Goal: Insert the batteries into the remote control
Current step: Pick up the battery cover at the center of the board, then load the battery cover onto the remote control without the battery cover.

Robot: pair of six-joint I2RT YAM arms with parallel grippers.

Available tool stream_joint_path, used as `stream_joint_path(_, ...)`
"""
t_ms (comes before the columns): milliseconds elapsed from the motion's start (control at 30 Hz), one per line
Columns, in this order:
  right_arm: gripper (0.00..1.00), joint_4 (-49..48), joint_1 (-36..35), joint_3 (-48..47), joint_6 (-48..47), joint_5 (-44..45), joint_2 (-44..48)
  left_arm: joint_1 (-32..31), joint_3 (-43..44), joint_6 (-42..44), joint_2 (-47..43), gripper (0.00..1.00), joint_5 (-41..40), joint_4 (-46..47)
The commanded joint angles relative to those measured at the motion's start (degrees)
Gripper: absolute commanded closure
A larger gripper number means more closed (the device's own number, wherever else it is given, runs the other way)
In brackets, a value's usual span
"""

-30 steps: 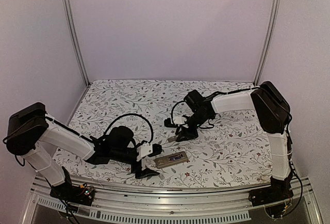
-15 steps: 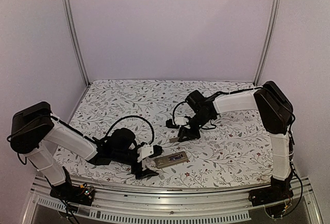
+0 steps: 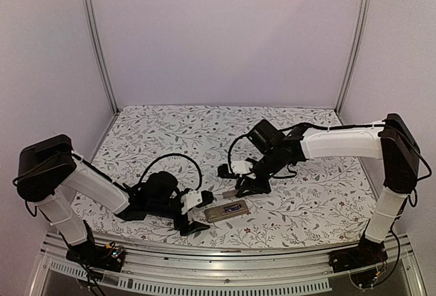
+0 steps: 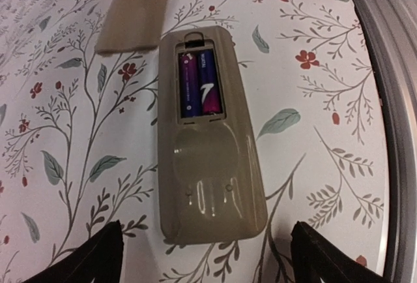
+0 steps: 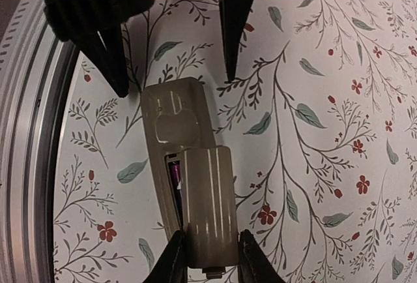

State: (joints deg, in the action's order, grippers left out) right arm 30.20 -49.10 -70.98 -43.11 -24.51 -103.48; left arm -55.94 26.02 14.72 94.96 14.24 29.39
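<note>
Remote control [image 4: 208,139]: lies back up on table, near end between wide-spread, empty fingers of left gripper [image 4: 207,240]. Holds both batteries [image 4: 199,82] in recess (purple, side by side). Right gripper [image 5: 210,260]: closed on battery cover [image 5: 207,205], off to back side of recess, slightly skewed; contact unclear. To do well: square cover to recess edges, seat one end first, press flat, brace with left.

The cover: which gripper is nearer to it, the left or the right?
Right. The right gripper holds the cover near one end of the remote; the left gripper is open at the remote's other end, apart from the cover.
</note>
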Motion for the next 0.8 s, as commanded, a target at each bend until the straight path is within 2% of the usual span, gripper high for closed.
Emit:
stream_joint_path(0,0.77,3.43,-2.84,1.32,3.76,3.24,0.37,-0.63,-1.55,-0.51,1.17,0.12,-1.04,3.95)
stream_joint_path(433,0.77,6.72,-4.25,-1.66,3.17,10.85,-4.25,-1.36,-3.17,-0.50,1.78,0.17,-1.06,7.31)
stream_joint_path(767,0.79,4.68,-4.95,-2.80,1.37,8.25,-5.18,-1.29,-3.54,-0.44,2.15,0.19,-0.80,8.57)
